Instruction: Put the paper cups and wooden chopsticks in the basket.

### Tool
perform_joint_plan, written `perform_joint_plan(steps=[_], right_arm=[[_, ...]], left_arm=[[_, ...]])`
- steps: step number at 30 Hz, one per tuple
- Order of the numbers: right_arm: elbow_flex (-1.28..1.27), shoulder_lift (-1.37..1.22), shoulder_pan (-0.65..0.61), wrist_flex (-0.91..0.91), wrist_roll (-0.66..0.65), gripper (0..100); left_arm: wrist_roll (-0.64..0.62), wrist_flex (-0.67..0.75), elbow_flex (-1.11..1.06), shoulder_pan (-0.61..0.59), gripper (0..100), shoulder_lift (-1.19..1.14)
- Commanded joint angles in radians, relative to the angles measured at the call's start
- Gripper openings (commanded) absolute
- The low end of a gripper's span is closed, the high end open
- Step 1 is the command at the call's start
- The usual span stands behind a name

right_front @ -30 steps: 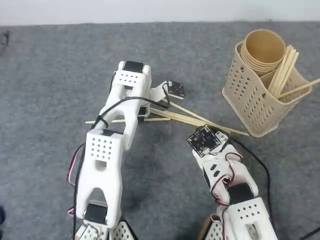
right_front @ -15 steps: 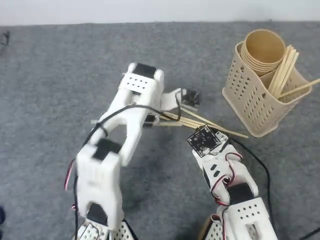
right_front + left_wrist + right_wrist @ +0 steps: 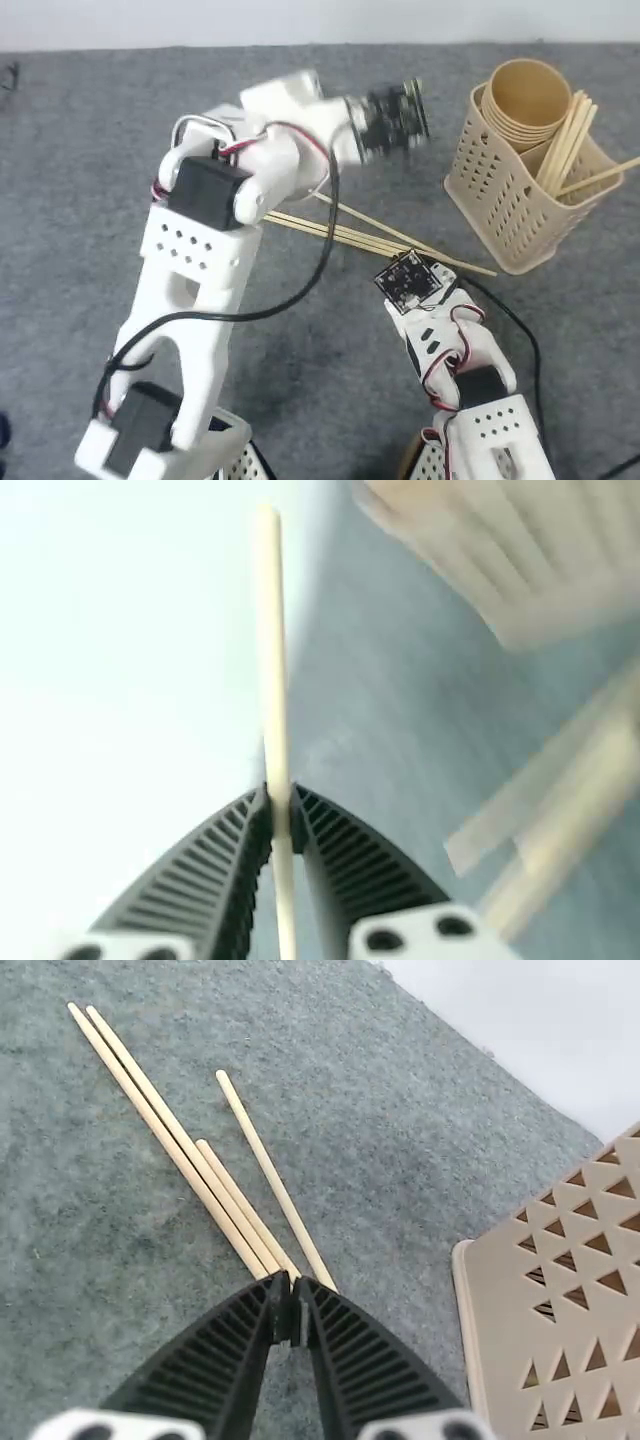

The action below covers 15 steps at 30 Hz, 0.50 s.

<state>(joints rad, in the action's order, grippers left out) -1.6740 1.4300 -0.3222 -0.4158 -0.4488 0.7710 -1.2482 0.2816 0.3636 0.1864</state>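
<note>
The beige basket (image 3: pixel 500 215) holds a stack of paper cups (image 3: pixel 527 95), with several wooden chopsticks (image 3: pixel 565 145) standing beside them. Near the basket, the left gripper (image 3: pixel 278 800) clamps a single chopstick (image 3: pixel 268 640). The right gripper (image 3: pixel 291 1305), jaws pressed together, hangs over loose chopsticks (image 3: pixel 185 1160) lying by the basket's base.

The left gripper (image 3: pixel 280 802) is clamped tight on a single wooden chopstick (image 3: pixel 268 630), its black ribbed fingers (image 3: pixel 215 865) meeting at the tips, the stick pinched between them and running straight out well past them. Ahead of the hand and off to one side sits the pale basket (image 3: pixel 520 550), blurred, with the grey mat (image 3: pixel 400 700) stretching between it and the gripper. Nearer the hand on that same side, a few loose chopsticks (image 3: pixel 545 825) lie bunched together on the mat, and on the far side of the held stick there's a plain white backdrop (image 3: pixel 120 640).
</note>
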Motion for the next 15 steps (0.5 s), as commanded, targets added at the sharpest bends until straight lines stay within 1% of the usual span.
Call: perform_joint_plan(steps=[1,3,5,6,9,12,15], right_arm=[[-0.017,0.012,-0.002,0.016,-0.005,0.6],[-0.017,0.012,-0.002,0.016,-0.005,0.6],[-0.017,0.012,-0.002,0.015,-0.005,0.6],[-0.017,0.012,-0.002,0.015,-0.005,0.6],[-0.017,0.010,-0.002,0.015,-0.005,0.6],[-0.017,0.010,-0.002,0.015,-0.005,0.6],[-0.017,0.010,-0.002,0.015,-0.005,0.6]], left_arm=[[-0.319,0.368,0.005,0.048,1,0.044],[-0.442,0.503,0.002,0.091,1,0.043],[-0.540,0.580,0.004,0.158,1,0.041],[-0.565,0.614,0.005,0.193,1,0.041],[-0.569,0.715,0.002,0.301,1,0.040],[-0.577,0.727,0.004,0.393,1,0.040],[-0.578,0.729,0.001,0.443,1,0.037]])
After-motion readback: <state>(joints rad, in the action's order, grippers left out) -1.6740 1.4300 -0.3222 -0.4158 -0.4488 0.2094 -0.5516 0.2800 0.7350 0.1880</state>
